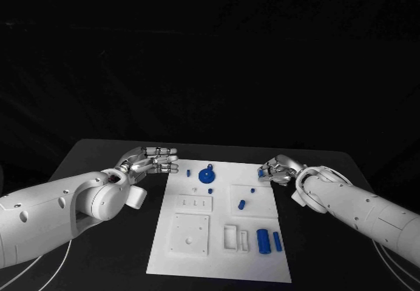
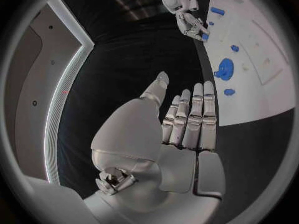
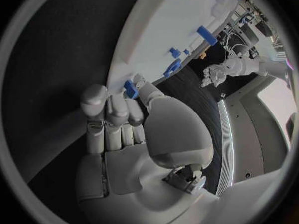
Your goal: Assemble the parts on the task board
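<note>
The black worktop (image 1: pixel 105 151) carried the white task board (image 1: pixel 223 242) at its middle, which serves as the landmark here. The left robot hand (image 1: pixel 150 160) hovered just off the board's far left corner, fingers straight, pressed side by side and holding nothing. The right robot hand (image 1: pixel 278 170) sat at the board's far right edge, fingers curled, pinching a small blue part (image 3: pixel 130 88) between thumb and fingertips. On the board, a blue gear (image 1: pixel 206 176) stood near the far end, two blue cylinders (image 1: pixel 264 240) lay side by side toward its near right, and a small blue peg (image 1: pixel 241 205) lay near the middle. The pinch looked shallow; I judge the part could twist or slip out if the hand tilted quickly, and it might then roll off the board's edge.
</note>
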